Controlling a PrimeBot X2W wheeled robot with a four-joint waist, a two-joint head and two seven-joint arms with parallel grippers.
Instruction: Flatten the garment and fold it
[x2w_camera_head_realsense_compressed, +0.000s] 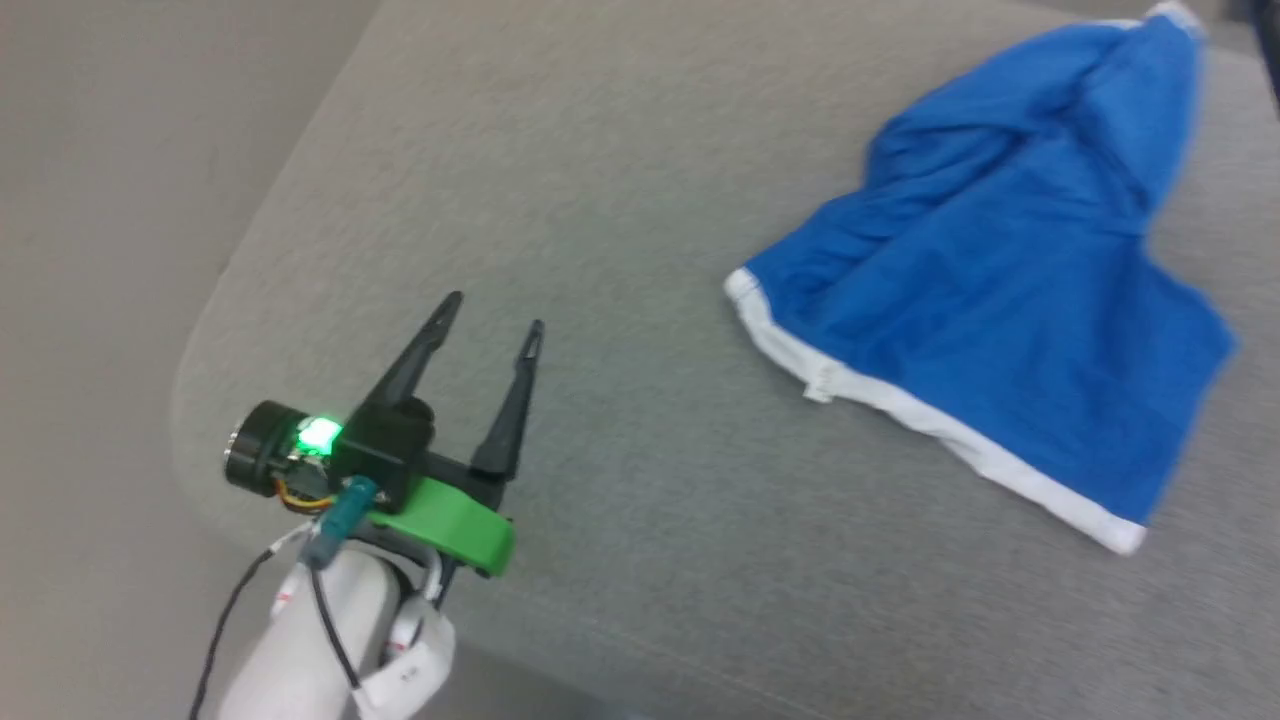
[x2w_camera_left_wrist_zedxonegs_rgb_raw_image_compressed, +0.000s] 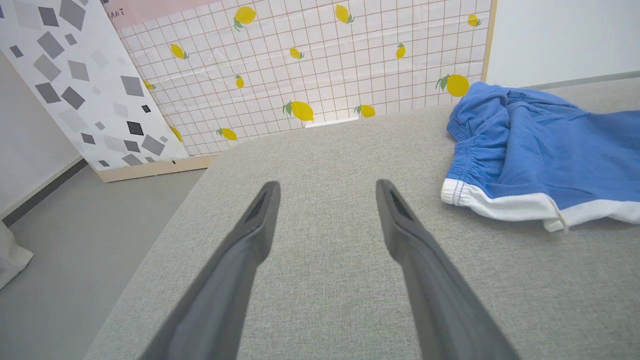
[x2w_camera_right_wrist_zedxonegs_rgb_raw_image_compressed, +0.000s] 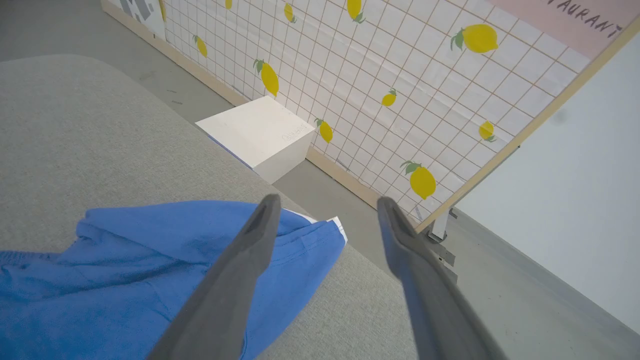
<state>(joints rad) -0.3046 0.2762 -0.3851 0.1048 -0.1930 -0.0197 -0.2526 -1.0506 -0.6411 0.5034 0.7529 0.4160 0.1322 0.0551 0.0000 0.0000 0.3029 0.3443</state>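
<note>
Left tool (x2w_camera_head_realsense_compressed: 496, 311) and right tool (x2w_camera_right_wrist_zedxonegs_rgb_raw_image_compressed: 327, 199) are hanging wide open, empty; garment (x2w_camera_head_realsense_compressed: 1000, 300) is lying bunched, likely needing opposite corners pinched and spread.

I see a grey fabric-covered tabletop (x2w_camera_head_realsense_compressed: 560, 180) with a rounded corner, standing on a smooth grey floor (x2w_camera_left_wrist_zedxonegs_rgb_raw_image_compressed: 75, 240). Beyond it, a white grid panel printed with lemons (x2w_camera_left_wrist_zedxonegs_rgb_raw_image_compressed: 325, 70) stands beside a grey-speckled white panel (x2w_camera_left_wrist_zedxonegs_rgb_raw_image_compressed: 75, 80). A white box (x2w_camera_right_wrist_zedxonegs_rgb_raw_image_compressed: 255, 132) sits on the floor between the tabletop and the lemon panel. A plain pale wall (x2w_camera_right_wrist_zedxonegs_rgb_raw_image_compressed: 590, 175) runs alongside.

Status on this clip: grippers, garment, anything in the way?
Left gripper open, empty, over tabletop. Right gripper open at garment's edge. Garment rumpled, unfolded. Nothing blocking.
</note>
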